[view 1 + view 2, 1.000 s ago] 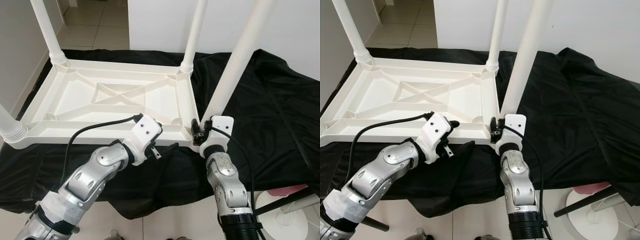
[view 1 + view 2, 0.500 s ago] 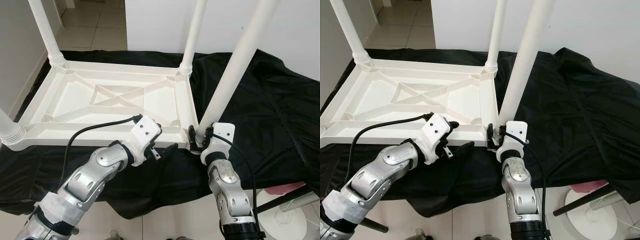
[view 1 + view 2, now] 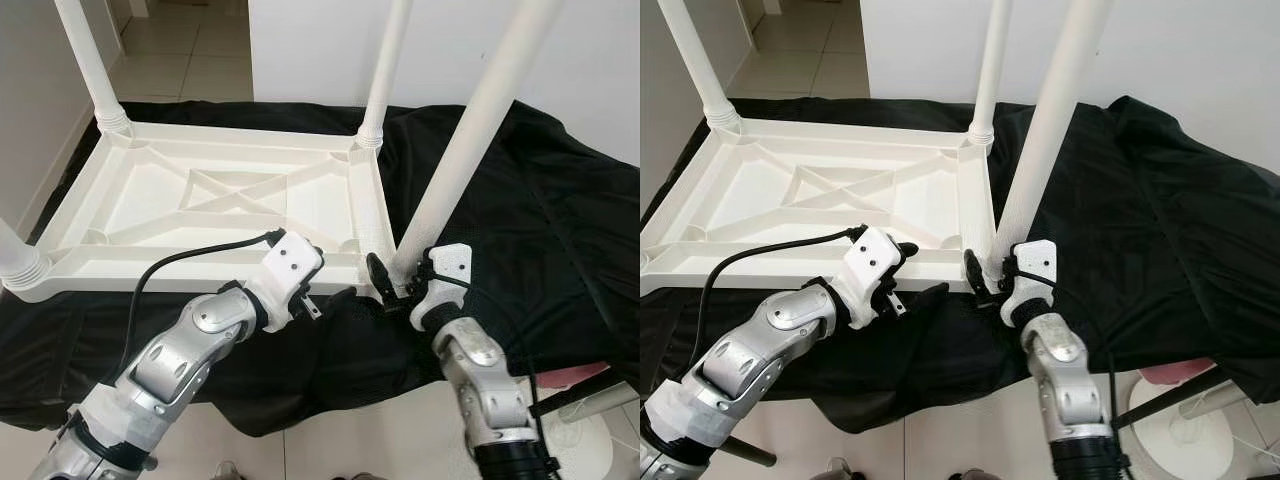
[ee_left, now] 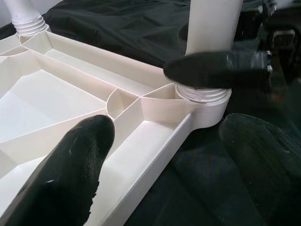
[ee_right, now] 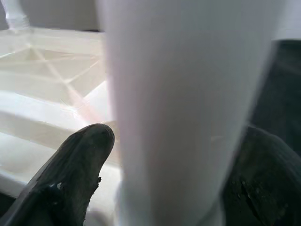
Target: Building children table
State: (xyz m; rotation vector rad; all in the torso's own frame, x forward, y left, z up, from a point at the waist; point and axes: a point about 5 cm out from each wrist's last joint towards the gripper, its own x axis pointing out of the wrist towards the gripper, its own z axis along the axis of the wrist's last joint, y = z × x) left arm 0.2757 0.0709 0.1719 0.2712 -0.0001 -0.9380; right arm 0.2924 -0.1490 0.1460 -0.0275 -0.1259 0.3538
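A white plastic table (image 3: 150, 200) lies upside down on a black cloth. Legs stand up from its corners: far left (image 3: 90, 60), far right (image 3: 385, 70) and near left (image 3: 15, 250). At the near right corner my right gripper (image 3: 400, 272) is open around the base of the tall white leg (image 3: 470, 140); the leg (image 5: 178, 94) sits between both black fingers. My left gripper (image 3: 330, 275) is open. Its fingers (image 4: 80, 165) straddle the table's near rim beside that corner socket (image 4: 202, 96), without gripping it.
The black cloth (image 3: 540, 200) covers the low surface and hangs over its near edge. Tiled floor and a doorway lie at the back left, a white wall behind. A round white base (image 3: 590, 440) with a pink item stands on the floor at lower right.
My right wrist has rolled and its forearm has swung to the right, with the fingers staying around the leg's base. The left arm has not moved.
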